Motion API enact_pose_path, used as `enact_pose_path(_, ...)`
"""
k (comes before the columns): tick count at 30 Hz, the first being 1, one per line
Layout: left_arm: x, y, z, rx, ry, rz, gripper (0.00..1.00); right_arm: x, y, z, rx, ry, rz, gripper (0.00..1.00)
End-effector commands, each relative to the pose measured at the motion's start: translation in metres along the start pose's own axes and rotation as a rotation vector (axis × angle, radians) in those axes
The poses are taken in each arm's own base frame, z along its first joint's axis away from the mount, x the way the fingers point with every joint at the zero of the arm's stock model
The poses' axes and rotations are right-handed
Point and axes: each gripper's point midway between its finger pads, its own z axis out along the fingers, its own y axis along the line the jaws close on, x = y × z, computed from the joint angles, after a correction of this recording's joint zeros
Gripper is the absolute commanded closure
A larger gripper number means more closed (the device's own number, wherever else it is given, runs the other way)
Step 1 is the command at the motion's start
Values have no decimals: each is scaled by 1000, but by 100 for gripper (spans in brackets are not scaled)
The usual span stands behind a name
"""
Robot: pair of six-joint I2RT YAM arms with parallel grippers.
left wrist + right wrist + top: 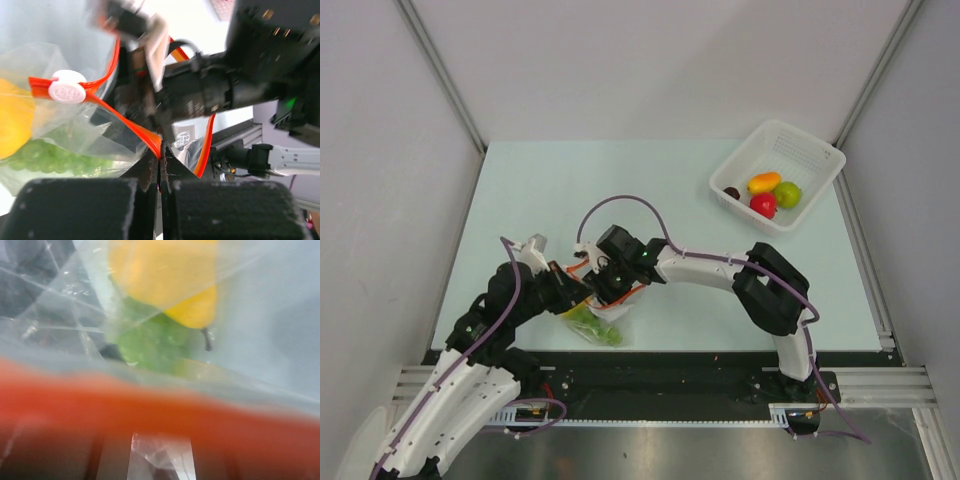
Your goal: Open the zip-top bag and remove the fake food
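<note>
Bag (602, 322) sits near-centre between the arms, pear (170, 275) and grapes (150, 342) inside. Left gripper (160, 167) is pressed together, pinching the zip strip (125, 123). Right gripper (612, 283) is at the mouth; it's part open. Risk: if right tugs, the thin pinch slips or the whole bag lifts.

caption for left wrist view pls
Left pincer shut on orange-red strip of zip-top bag; yellow pear, green grapes inside

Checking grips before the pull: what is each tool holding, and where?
Left tool pinches the bag by its orange zip strip. The right tool is part open at the bag's mouth.
</note>
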Motion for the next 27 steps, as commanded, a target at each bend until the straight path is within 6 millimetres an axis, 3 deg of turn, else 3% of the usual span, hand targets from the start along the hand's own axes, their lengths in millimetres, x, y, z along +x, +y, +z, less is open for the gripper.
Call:
enact_pose_path(1,-4,-21,0,96,5,4,100,1,20,20,5,-18,-58,53)
enact_pose_path(7,0,-19,1,101,11,-6,100,11,19,44,50,-9,-66,46)
enact_pose_path(17,3,-15,1,94,15,-13,100,32,-12,64,163,45,-69,35)
enact_pose_path(20,4,-14,3,94,15,-21,100,36,-18,67,188,49,-53,41)
enact_pose_path(24,3,-14,3,92,11,-22,100,30,-18,66,198,27,-47,67)
enact_pose_path(27,2,-9,2,67,-2,-19,100,20,-8,54,179,5,-56,76)
